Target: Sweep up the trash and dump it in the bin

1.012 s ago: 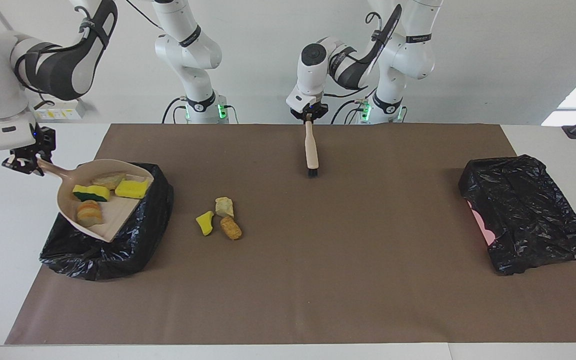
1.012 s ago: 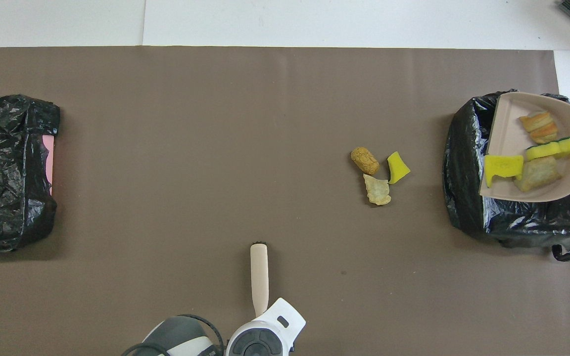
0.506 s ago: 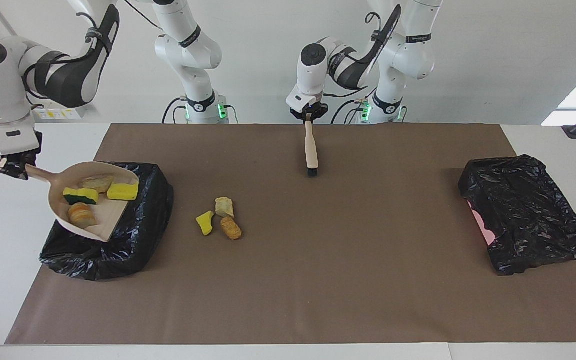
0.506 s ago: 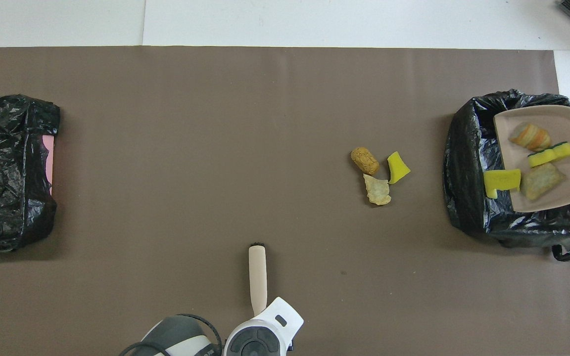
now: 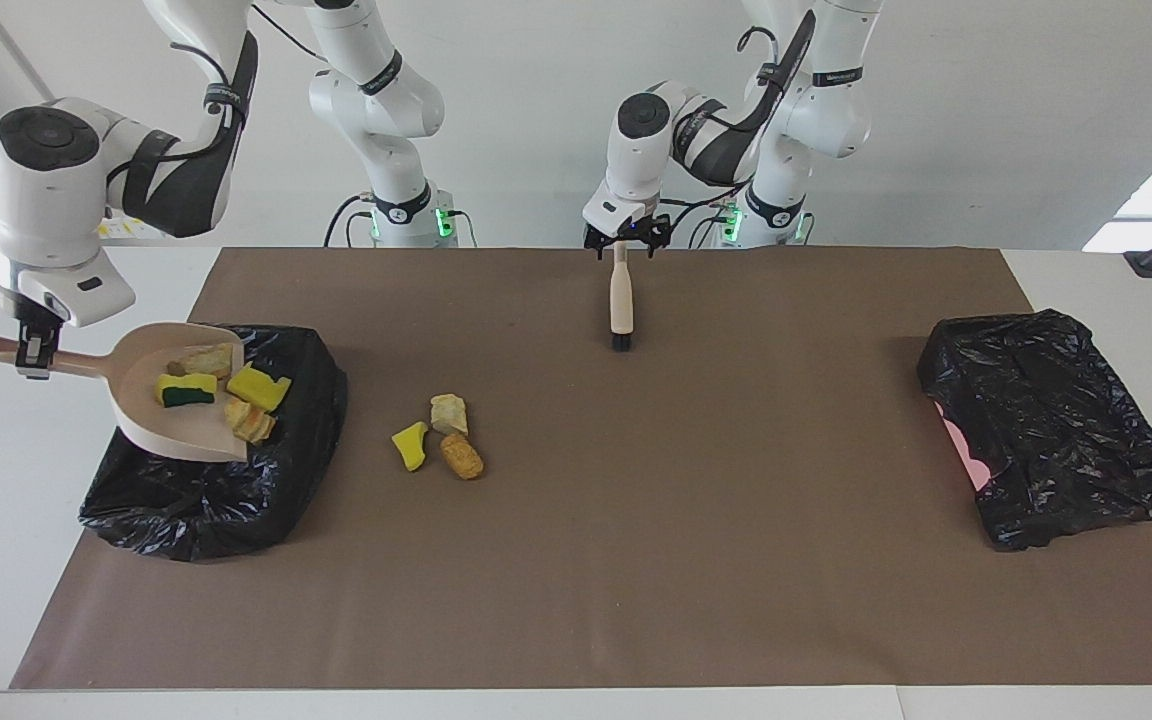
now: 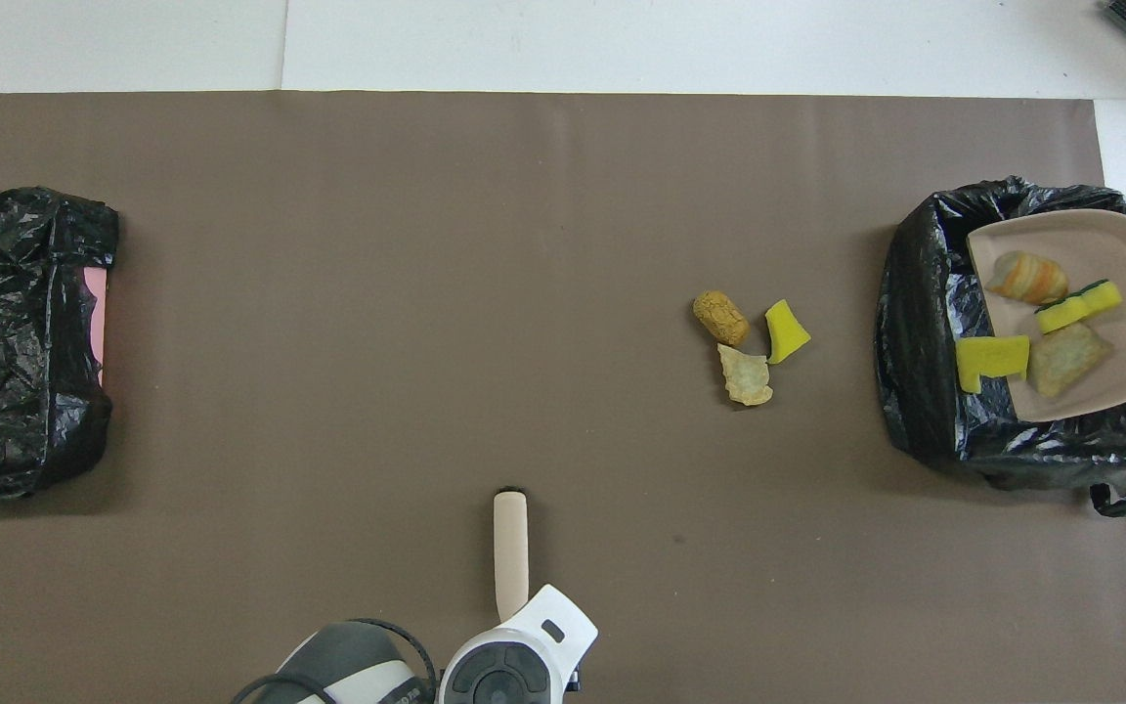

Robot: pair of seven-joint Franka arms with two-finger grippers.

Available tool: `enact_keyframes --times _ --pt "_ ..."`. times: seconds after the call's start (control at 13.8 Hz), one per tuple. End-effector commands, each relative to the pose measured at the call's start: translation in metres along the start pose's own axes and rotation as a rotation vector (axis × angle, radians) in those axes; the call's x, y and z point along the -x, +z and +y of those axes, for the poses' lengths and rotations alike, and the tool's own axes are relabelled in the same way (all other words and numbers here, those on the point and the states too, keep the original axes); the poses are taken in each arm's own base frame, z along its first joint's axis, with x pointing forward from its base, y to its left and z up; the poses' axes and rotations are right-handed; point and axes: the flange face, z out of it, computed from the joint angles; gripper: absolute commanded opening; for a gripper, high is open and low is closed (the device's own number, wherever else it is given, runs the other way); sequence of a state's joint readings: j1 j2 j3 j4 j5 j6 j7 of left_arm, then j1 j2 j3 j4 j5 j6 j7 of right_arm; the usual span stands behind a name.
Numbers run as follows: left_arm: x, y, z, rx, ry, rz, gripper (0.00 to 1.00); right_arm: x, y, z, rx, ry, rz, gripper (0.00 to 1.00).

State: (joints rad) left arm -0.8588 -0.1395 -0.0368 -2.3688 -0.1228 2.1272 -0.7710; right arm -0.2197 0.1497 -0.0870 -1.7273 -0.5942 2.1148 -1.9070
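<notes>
Beige dustpan [image 5: 181, 400] hangs tilted over the black-bagged bin [image 5: 211, 490] at the right arm's end of the table, mouth edge dipping toward the bag, handle clamped in the right gripper [image 5: 33, 350], which sits over the white table edge just off the mat [image 5: 636, 560]. Four trash pieces in the pan, crowded toward its lower lip below the gripper: a green-backed sponge bit [image 5: 184, 390], a yellow sponge bit [image 5: 258, 388] right at the lip, a beige lump [image 5: 204, 359], and a striped bread-like piece [image 5: 248, 423]; overhead view shows the yellow bit [image 6: 991, 359] hanging past the pan edge over the bag. Three more pieces lie on the mat, well apart from both grippers, between bin and table middle: yellow sponge chunk [image 5: 410, 445], beige stone lump [image 5: 449, 413], orange-brown piece [image 5: 462, 456], the three touching or nearly so. Left gripper [image 5: 622, 243] is over the mat's edge nearest the robots, open around the top of a brush [image 5: 621, 305] handle, letting go of it; brush is just below it, dark bristles at or just above the mat, cannot tell which. Second black-bagged bin [image 5: 1056, 440] sits at the left arm's end, some pink showing through.
</notes>
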Motion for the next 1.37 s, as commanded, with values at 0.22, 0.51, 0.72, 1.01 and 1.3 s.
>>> enact_keyframes --times 0.22,0.51,0.72,1.01,1.3 --pt "-0.126 -0.055 -0.006 -0.069 0.082 0.206 1.0 0.021 -0.014 -0.019 -0.011 -0.053 -0.116 0.0" --pt "-0.197 -0.142 -0.092 -0.037 0.099 0.299 1.0 0.024 -0.017 -0.019 -0.016 -0.06 -0.185 0.0" --pt "-0.227 -0.218 -0.182 -0.071 0.164 0.316 1.0 0.035 -0.058 -0.031 0.02 -0.028 -0.22 0.0" --pt "-0.223 -0.281 -0.263 -0.083 0.18 0.287 1.0 0.027 -0.107 -0.052 -0.019 0.127 -0.166 0.0" --pt "-0.187 -0.329 -0.302 -0.026 0.184 0.228 1.0 -0.003 -0.119 -0.041 -0.023 0.247 -0.062 0.0"
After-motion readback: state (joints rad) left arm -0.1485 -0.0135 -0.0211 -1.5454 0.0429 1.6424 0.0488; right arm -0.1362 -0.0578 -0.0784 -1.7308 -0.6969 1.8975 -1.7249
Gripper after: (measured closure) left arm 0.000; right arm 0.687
